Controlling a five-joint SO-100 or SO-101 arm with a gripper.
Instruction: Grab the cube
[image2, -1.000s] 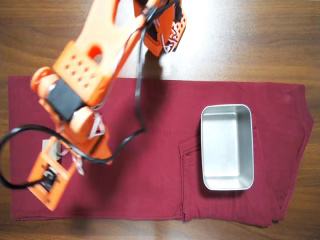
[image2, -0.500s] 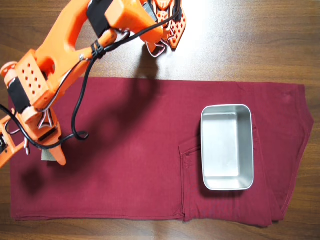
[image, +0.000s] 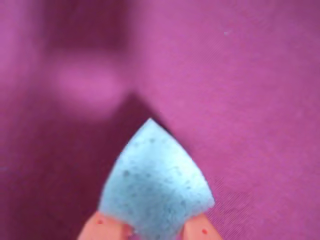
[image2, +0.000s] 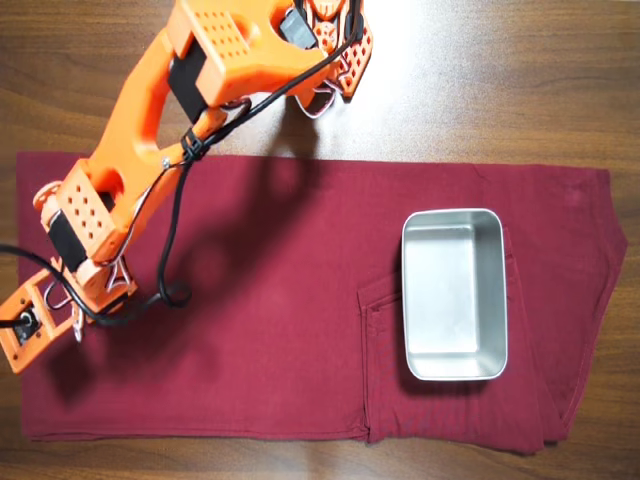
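In the wrist view, the cube (image: 156, 182) filled the lower middle of the picture. It looked pale blue and speckled there, with one corner pointing up. Two orange fingertips (image: 102, 227) of the pincer (image: 152, 230) pressed on its lower sides, so the pincer was clamped on the cube. Behind it was the purple-red cloth (image: 260, 100), blurred, and the cube's dark shadow fell on it.

In the overhead view, the orange arm (image2: 150, 120) reached from the lower left to the top edge. The pincer and the cube were hidden there. A dark red cloth (image2: 280, 330) covered the wooden bench (image2: 500, 80). A metal tray (image2: 454, 225) stood on the cloth at the right, well apart from the arm.
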